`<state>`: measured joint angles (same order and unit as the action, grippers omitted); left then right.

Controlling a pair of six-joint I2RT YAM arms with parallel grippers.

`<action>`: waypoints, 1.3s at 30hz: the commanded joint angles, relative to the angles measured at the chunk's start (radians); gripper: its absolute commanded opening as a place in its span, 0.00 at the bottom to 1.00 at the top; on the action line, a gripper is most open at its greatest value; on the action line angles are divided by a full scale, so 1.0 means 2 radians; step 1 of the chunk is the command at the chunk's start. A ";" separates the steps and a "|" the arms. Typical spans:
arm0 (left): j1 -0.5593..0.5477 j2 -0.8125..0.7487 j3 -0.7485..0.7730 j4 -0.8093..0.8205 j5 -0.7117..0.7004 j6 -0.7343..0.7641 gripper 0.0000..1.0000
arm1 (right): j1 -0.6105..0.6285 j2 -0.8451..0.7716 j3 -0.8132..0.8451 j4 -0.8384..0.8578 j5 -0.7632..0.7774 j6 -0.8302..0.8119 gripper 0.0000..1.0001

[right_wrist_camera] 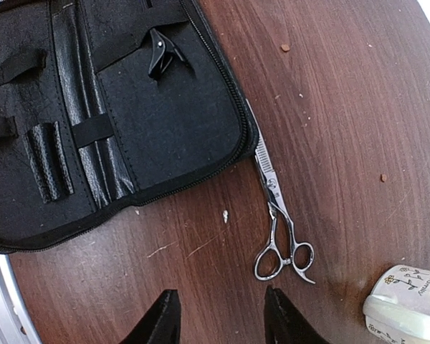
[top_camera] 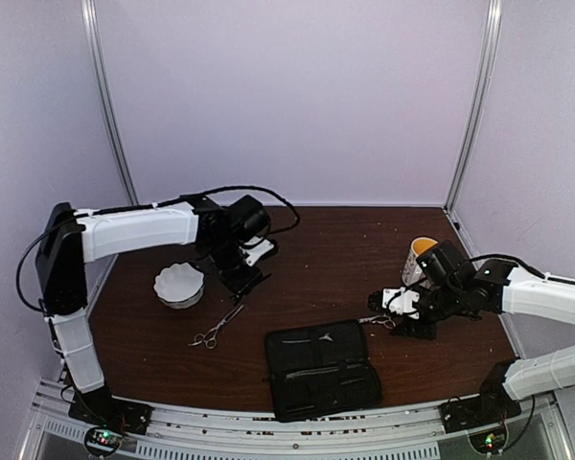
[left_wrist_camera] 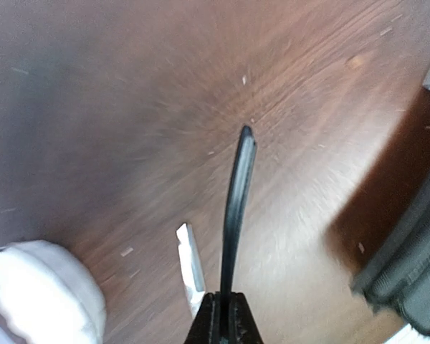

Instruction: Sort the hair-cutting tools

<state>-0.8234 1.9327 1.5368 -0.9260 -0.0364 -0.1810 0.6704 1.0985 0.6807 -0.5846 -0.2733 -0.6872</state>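
My left gripper (top_camera: 241,278) (left_wrist_camera: 224,315) is shut on a short narrow black piece (left_wrist_camera: 236,208), which sticks out past the fingertips above the wooden table. Below it, the silver blade of one pair of scissors (left_wrist_camera: 190,269) (top_camera: 218,328) lies on the table, right of the white bowl. My right gripper (top_camera: 402,311) (right_wrist_camera: 222,322) is open with nothing between its fingers. It hovers just short of the ring handles of a second pair of silver scissors (right_wrist_camera: 279,229) (top_camera: 376,321), whose toothed blade touches the open case's edge. Another small black piece (right_wrist_camera: 161,50) sits clipped inside the case.
The open black zip case (top_camera: 321,369) (right_wrist_camera: 165,122) (left_wrist_camera: 416,272) lies at the near middle. A white fluted bowl (top_camera: 179,286) (left_wrist_camera: 36,294) stands at the left. A cup (top_camera: 420,259) (right_wrist_camera: 408,301) stands by the right arm. White walls close in the table.
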 commanded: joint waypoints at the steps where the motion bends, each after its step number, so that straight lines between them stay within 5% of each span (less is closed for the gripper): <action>1: -0.031 -0.082 -0.002 -0.044 -0.032 0.037 0.00 | -0.003 0.012 0.016 0.011 -0.012 0.030 0.42; 8: -0.139 -0.074 0.038 -0.129 -0.107 0.064 0.00 | -0.003 0.059 0.072 -0.008 -0.044 0.066 0.47; 15: -0.191 -0.014 0.085 -0.177 -0.097 0.083 0.00 | -0.003 0.113 0.113 -0.013 -0.111 0.112 0.48; 25: -0.210 0.083 0.169 -0.218 -0.094 0.094 0.00 | -0.003 0.168 0.114 -0.014 -0.097 0.128 0.47; 39: -0.226 0.125 0.182 -0.226 -0.037 0.075 0.00 | -0.003 0.191 0.105 -0.035 -0.092 0.110 0.47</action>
<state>-1.2583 2.1551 1.8790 -1.3457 -0.1596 -0.0097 0.6678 1.4631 0.8909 -0.6273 -0.4492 -0.4484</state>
